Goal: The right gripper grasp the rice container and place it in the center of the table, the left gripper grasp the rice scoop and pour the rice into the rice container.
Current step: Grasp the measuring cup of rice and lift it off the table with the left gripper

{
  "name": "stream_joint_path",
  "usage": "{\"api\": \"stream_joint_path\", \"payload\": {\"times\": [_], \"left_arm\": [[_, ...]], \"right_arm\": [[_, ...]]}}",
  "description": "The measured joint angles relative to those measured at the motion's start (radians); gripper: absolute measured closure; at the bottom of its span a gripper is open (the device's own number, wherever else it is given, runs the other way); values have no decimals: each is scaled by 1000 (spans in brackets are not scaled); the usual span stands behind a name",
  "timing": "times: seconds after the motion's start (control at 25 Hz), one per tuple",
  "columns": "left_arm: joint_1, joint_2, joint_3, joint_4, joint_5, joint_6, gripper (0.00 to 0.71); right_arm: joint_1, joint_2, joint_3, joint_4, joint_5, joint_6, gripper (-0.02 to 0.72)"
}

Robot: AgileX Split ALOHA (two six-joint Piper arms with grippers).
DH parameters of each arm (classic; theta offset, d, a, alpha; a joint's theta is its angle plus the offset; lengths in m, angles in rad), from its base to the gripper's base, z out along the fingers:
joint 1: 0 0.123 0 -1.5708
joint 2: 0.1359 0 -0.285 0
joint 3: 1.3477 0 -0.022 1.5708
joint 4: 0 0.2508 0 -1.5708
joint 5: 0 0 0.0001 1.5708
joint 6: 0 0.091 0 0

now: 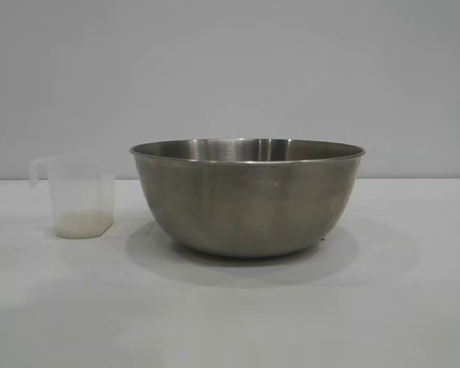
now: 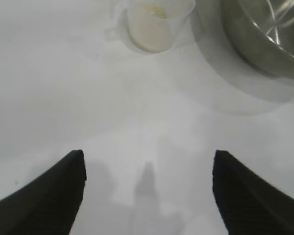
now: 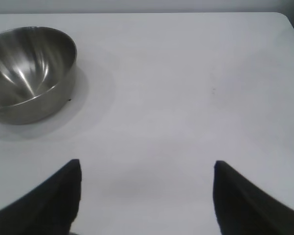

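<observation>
Large round stainless-steel bowl with rolled rim, the rice container [image 1: 248,197], standing upright at the middle of the exterior frame on the plain white counter [image 1: 230,307], empty inside as far as the wrist views show. Just beside it, at middle left of that frame and apart from its wall, small translucent plastic measuring cup with a loop handle, the rice scoop [image 1: 82,198], upright, with a shallow pale layer of rice [image 1: 83,222] in its bottom.

In the left wrist view, scoop [image 2: 152,24] at upper centre, bowl [image 2: 269,34] at upper right, black left claw [image 2: 148,164] at the lower edge, fingers spread wide, nothing between them, well short of the scoop.

In the right wrist view, bowl [image 3: 29,73] at upper left, black right claw [image 3: 147,169] at the bottom, likewise wide apart and gripping nothing, well clear of the bowl, bare counter beneath.
</observation>
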Motion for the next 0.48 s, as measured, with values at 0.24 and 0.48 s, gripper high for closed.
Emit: {"api": "stream_joint_path", "payload": {"times": [0.24,0.48], "left_arm": [[-7,0,23,-127,-172,2,205],[-106,0,82,-131,-306,4,205]], "right_arm": [[0,0,0,0,0,0,225],[0,0,0,0,0,0,225]]}}
